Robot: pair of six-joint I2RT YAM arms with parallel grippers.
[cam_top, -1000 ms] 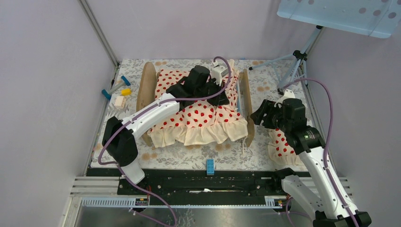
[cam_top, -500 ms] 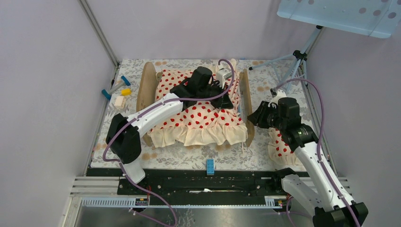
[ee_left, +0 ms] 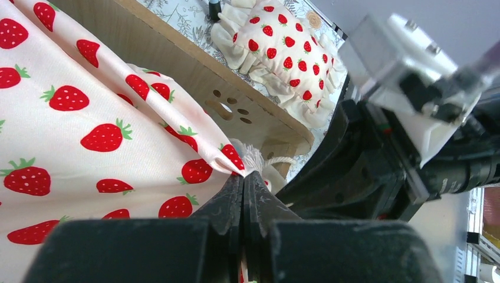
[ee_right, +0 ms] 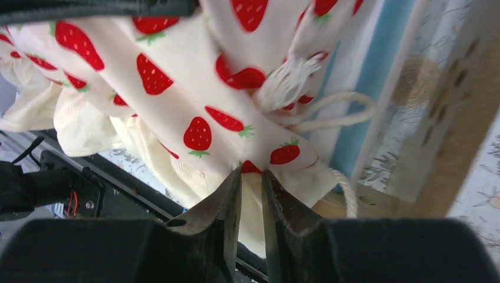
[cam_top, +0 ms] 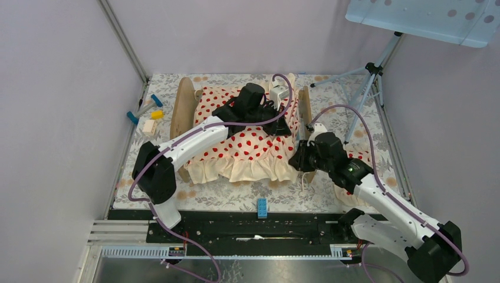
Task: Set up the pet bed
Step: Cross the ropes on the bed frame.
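While lilac walls (cam_top: 53, 118) close in on three sides, a desk (cam_top: 224, 197) spread with flowered cloth carries the pet bed (cam_top: 183, 107). It sits across the far middle of the desk, its rounded wooden end boards facing the left and right edges. A tripod (cam_top: 368, 82) stands at the far right corner, under a pale blue panel (cam_top: 424, 20). A small blue block (cam_top: 261, 207) lies at the middle of the near edge, and blue, yellow and white toys (cam_top: 147, 115) sit by the left edge.

A strawberry-print blanket (cam_top: 253, 147) covers the bed, its ruffle hanging over the side facing the near edge. The left end effector (ee_left: 243, 178), over the bed's right end, has its fingers pressed together on a fold of the blanket beside the right end board. The right end effector (ee_right: 251, 177), at the bed's corner nearest the desk's near right corner, has its fingers drawn almost together, pinching the blanket's edge. A blue strip of mattress (ee_right: 359, 100) shows just beyond it. A matching pillow (ee_left: 283, 50) lies on the desk past the end board, toward the right edge.
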